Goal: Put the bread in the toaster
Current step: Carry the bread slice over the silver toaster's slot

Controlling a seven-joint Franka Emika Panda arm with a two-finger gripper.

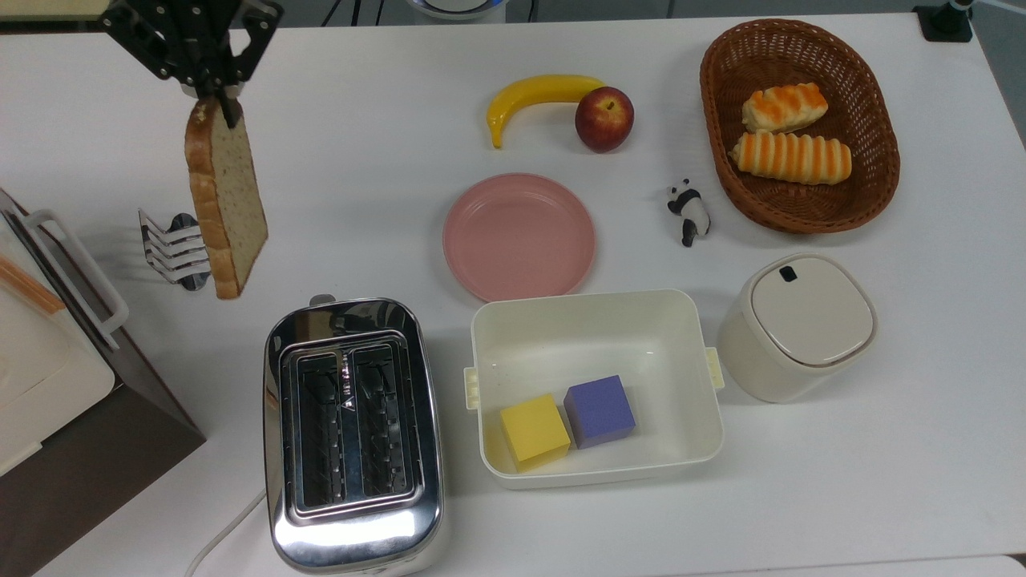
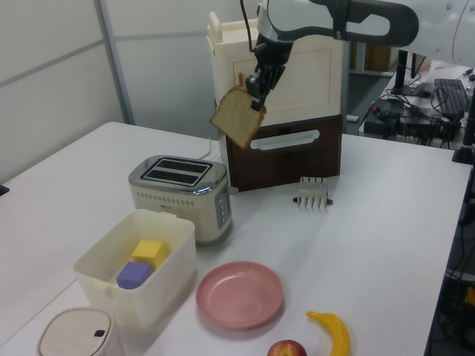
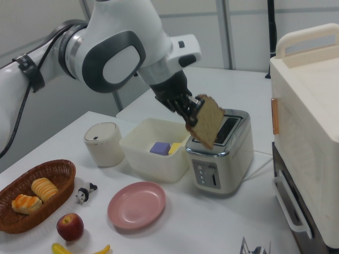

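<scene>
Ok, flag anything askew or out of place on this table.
The bread hangs tilted from the gripper, pinched at one corner, not square to the toaster slots. A panda figurine lies beside the wicker basket. Nothing spilled.

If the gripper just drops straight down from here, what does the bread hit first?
Likely bare table between the toast rack and toaster. The gripper holds the bread short of the slots; depth is uncertain.
</scene>
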